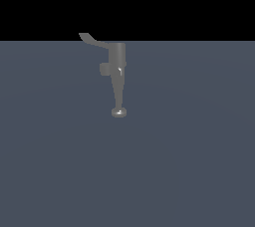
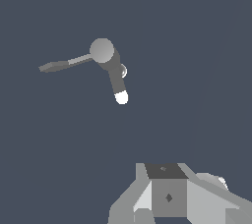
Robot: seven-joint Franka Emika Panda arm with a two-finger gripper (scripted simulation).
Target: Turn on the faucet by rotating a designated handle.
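Gripper (image 2: pixel 170 203) sits well short of the faucet (image 2: pixel 110 63), fingers' state unclear, so the handle (image 2: pixel 64 64) juts free, untouched.

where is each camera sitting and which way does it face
Exterior view: off the arm, looking across the grey floor at the faucet from the side, with the handle pointing to the exterior view's left; no robot part shows.
Wrist view: on the wrist, above the faucet looking down; part of the gripper body shows, fingertips out of frame.
Shared: faucet, handle, floor.
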